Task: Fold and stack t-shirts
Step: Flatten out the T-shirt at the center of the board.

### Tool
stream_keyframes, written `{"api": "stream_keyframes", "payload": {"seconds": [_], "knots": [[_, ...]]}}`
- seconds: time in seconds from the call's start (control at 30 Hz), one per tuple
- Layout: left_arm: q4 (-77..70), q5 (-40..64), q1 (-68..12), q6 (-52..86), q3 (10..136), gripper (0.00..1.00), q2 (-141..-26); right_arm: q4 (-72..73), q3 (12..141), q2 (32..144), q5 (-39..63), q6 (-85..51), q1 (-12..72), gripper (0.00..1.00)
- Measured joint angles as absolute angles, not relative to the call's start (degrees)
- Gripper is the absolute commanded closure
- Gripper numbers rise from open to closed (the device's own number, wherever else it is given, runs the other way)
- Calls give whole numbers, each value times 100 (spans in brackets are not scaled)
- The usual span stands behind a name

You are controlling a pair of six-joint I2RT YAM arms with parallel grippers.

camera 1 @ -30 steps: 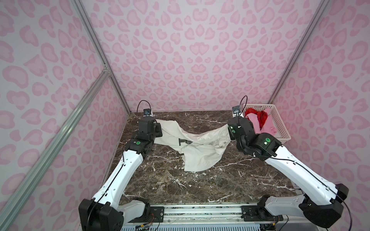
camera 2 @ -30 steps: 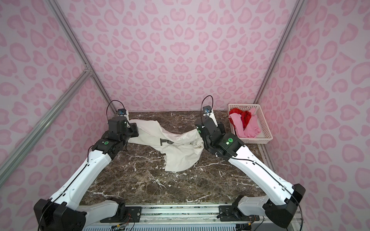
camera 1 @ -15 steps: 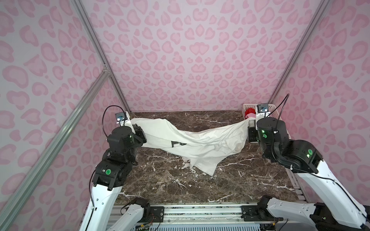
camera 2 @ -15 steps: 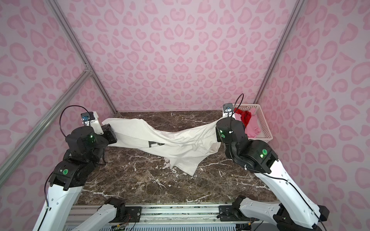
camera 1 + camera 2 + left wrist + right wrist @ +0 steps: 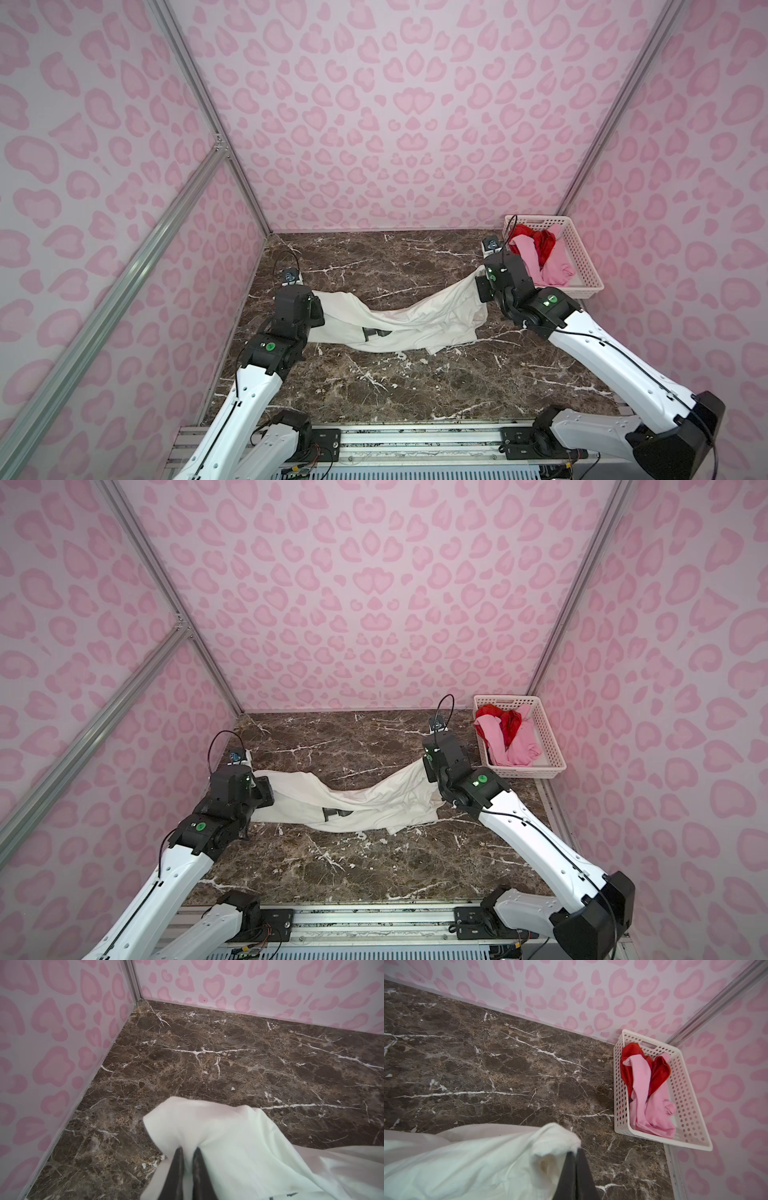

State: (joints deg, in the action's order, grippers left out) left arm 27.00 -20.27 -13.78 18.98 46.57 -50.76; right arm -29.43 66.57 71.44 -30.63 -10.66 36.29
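Off-white t-shirt [image 5: 415,328] sags onto the table [image 5: 374,395] between my left gripper [image 5: 188,1150] and right gripper [image 5: 576,1152], each clamped on an end, so I would draw them apart evenly, then lay it flat.

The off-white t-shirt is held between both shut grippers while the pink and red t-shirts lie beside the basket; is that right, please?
Not quite: the right wrist view shows the pink t-shirt and the red t-shirt lying inside the white basket, not beside it. The off-white t-shirt is indeed held between the shut left gripper and right gripper.
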Motion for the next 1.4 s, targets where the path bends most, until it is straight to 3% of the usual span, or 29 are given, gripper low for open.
{"api": "stream_keyframes", "payload": {"seconds": [0.2, 0.6, 0.67, 0.7, 0.93, 1.1, 1.4], "knots": [[2099, -1990, -1376, 2086, 4488, 70, -5854, -2099, 6399, 7905, -2532, -1017, 3079, 100], [1452, -1706, -1378, 2235, 4383, 64, -6788, -1601, 6759, 9520, -1806, -1002, 2589, 84], [1415, -1721, -1378, 2237, 4320, 64, -6853, -1601, 6761, 9520, -1756, -1007, 2589, 79], [1417, -1741, -1378, 2239, 4283, 59, -6890, -1597, 6761, 9489, -1737, -1015, 2591, 76], [1400, -1981, -1310, 2381, 4307, 58, -7579, -1695, 6698, 8842, -1745, -1048, 2591, 61], [1026, -1573, -607, 2467, 4292, 59, -8235, -1739, 6364, 8180, -1481, -1118, 2620, 50], [530, -762, 119, 2615, 4053, 58, -8541, -1730, 5981, 7911, -1122, -1135, 2648, 49]]}}
